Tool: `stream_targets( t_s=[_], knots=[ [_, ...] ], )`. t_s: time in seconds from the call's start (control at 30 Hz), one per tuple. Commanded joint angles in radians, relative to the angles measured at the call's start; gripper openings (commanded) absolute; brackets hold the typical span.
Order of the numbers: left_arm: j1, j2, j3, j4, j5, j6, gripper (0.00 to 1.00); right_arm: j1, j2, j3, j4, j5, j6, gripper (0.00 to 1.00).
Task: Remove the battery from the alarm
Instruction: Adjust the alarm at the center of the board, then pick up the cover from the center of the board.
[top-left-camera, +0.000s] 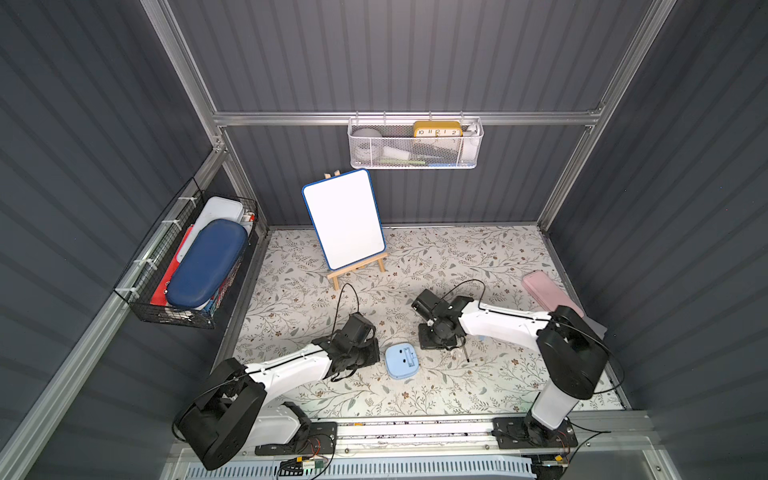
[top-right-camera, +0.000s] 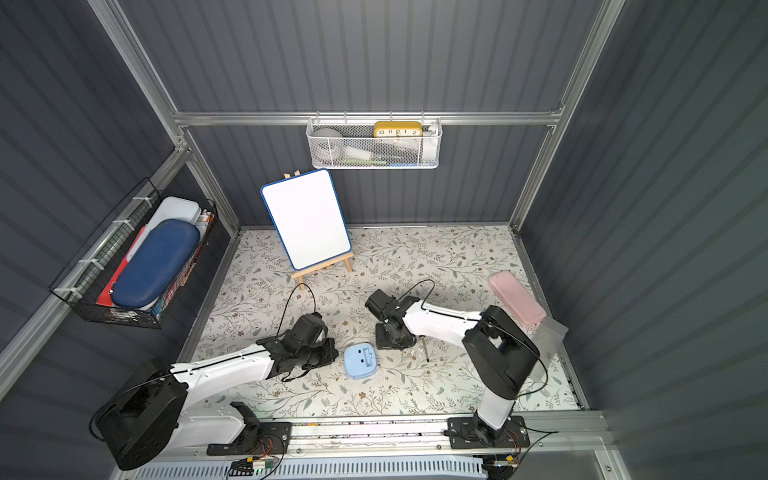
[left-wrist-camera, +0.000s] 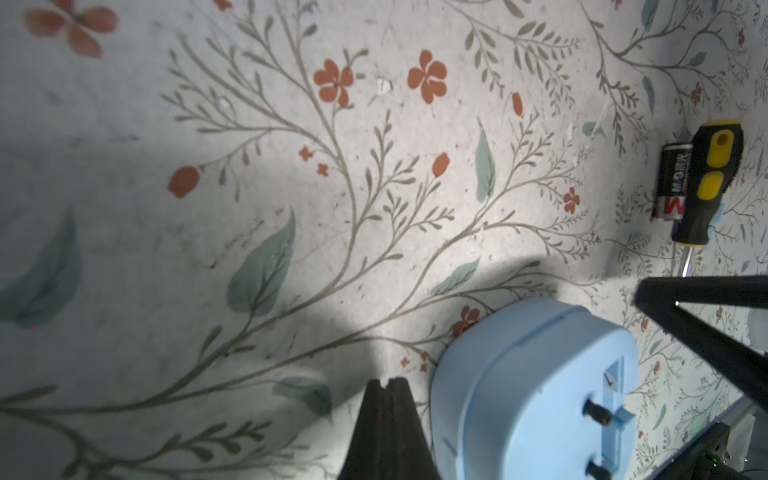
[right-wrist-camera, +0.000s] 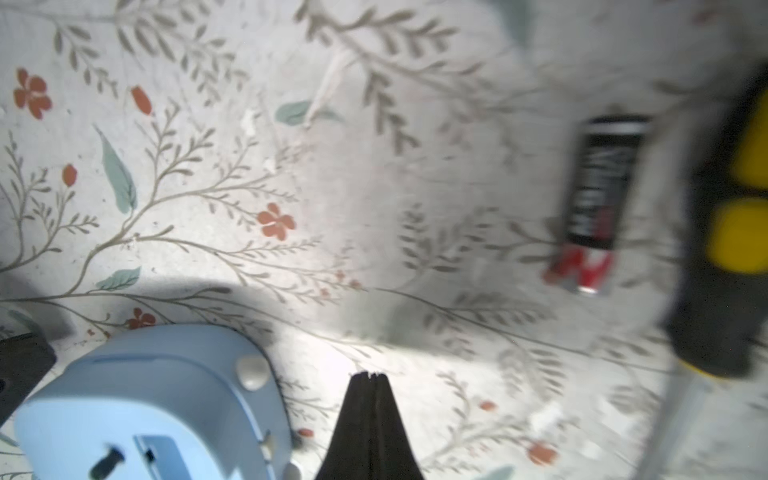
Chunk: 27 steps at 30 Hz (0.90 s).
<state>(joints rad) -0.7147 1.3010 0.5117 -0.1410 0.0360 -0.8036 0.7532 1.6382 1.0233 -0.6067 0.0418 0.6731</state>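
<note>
The light-blue alarm (top-left-camera: 401, 360) (top-right-camera: 360, 361) lies face down on the floral mat between my two arms, back up, with a rectangular slot and two small black knobs showing (left-wrist-camera: 532, 395) (right-wrist-camera: 153, 407). The battery (left-wrist-camera: 673, 183) (right-wrist-camera: 598, 199), dark with a red-and-silver end, lies loose on the mat apart from the alarm, alongside a screwdriver handle. In both top views it is hidden under my right arm. My left gripper (left-wrist-camera: 388, 380) is shut and empty, just beside the alarm. My right gripper (right-wrist-camera: 370, 375) is shut and empty on the alarm's other side.
A black-and-yellow screwdriver (left-wrist-camera: 706, 183) (right-wrist-camera: 739, 232) lies by the battery, its shaft tip showing (top-left-camera: 465, 353). A whiteboard on an easel (top-left-camera: 343, 218) stands at the back, a pink case (top-left-camera: 548, 291) lies far right. A wall basket (top-left-camera: 415, 158) holds a yellow clock; a black wire basket (top-left-camera: 187, 266) hangs left.
</note>
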Motion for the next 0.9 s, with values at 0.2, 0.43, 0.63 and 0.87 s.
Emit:
stream_targets(
  t_s=[0.2, 0.43, 0.63, 0.87],
  knots=[
    [0.073, 0.03, 0.237, -0.055, -0.031, 0.139, 0.11, -0.298, -0.224, -0.087, -0.09, 0.284, -0.04, 0.16],
    [0.075, 0.092, 0.333, -0.048, -0.002, 0.199, 0.37, -0.383, -0.043, 0.006, -0.113, 0.157, -0.107, 0.1],
    [0.077, 0.09, 0.324, -0.031, 0.019, 0.204, 0.4, -0.394, 0.004, -0.014, -0.094, 0.161, -0.101, 0.12],
    [0.077, 0.101, 0.312, -0.019, 0.031, 0.21, 0.4, -0.399, 0.021, -0.037, -0.088, 0.119, -0.11, 0.18]
  ],
)
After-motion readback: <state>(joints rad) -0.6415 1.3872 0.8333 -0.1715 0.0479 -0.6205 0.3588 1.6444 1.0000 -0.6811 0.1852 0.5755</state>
